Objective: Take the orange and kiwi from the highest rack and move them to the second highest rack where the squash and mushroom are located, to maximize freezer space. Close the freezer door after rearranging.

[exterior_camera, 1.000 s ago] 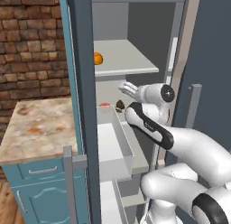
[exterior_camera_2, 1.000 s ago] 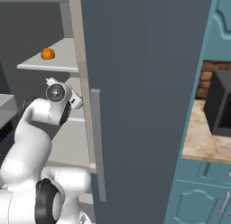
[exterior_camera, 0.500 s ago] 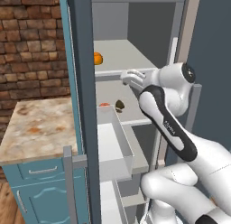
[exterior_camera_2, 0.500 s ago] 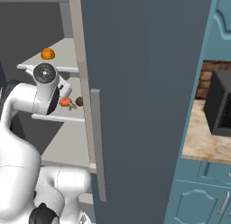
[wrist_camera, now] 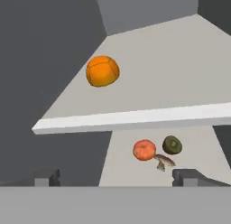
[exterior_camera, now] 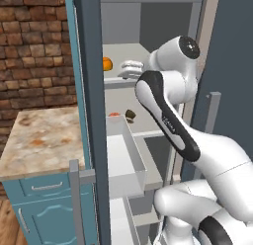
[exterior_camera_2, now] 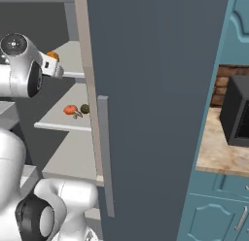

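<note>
The orange [wrist_camera: 103, 71] lies on the highest rack [wrist_camera: 135, 117], toward its left side; it also shows as the orange [exterior_camera: 107, 63] and orange [exterior_camera_2: 52, 55] in the base views. On the second rack below lie a reddish round squash [wrist_camera: 144, 150], a dark brown-green kiwi [wrist_camera: 172, 145] and a small mushroom [wrist_camera: 164, 161], close together. My gripper [wrist_camera: 116, 178] is open with nothing between its fingers, held at the height of the top rack's front edge. The gripper [exterior_camera: 126, 69] sits just right of the orange, apart from it.
The freezer door [exterior_camera_2: 155, 89] stands open on the left, with its handle [exterior_camera_2: 104, 152]. White bins sit on the inside of the open door. A stone counter [exterior_camera: 39, 140] lies to the left, and a dark microwave [exterior_camera_2: 238, 109] to the far right.
The arm has risen from the second rack's level to the top rack's front edge. The gripper has stayed open and empty.
</note>
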Available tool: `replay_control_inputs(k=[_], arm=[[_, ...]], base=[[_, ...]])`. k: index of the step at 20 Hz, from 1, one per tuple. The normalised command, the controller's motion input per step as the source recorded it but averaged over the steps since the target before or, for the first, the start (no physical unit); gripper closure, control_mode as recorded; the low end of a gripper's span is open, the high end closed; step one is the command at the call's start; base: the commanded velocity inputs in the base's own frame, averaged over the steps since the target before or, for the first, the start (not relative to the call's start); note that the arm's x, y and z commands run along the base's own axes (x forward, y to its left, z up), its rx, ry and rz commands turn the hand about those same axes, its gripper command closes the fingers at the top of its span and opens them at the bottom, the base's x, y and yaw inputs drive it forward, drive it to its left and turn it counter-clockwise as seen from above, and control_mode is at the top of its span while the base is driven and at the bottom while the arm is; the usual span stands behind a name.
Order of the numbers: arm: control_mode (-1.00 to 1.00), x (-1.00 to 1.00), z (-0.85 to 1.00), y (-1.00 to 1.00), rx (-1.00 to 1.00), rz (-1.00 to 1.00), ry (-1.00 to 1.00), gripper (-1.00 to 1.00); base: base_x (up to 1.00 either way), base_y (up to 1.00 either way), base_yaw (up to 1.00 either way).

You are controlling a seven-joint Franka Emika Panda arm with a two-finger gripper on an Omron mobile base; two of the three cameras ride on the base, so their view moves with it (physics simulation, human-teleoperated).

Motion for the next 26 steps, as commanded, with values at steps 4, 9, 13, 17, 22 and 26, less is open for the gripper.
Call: replay_control_inputs(k=[4,9,13,17,22,26], arm=[[-1.0,0.35,0.01,0.06,-0.28,0.09,-0.06,-1.0],[-1.0,0.43,0.0,0.06,-0.11,0.04,-0.03,-1.0],[-1.0,0.34,0.0,0.25,-0.05,0.01,0.0,-1.0],[-1.0,0.39,0.0,0.18,0.0,0.0,-0.01,-1.0],[-1.0,0.4,0.0,0.11,0.0,0.0,-0.02,-1.0],[-1.0,0.38,-0.13,0.2,0.0,0.0,-0.02,-1.0]], base=[[0.0,0.0,0.0],[0.0,0.0,0.0],[0.0,0.0,0.0],[0.0,0.0,0.0],[0.0,0.0,0.0],[0.0,0.0,0.0]])
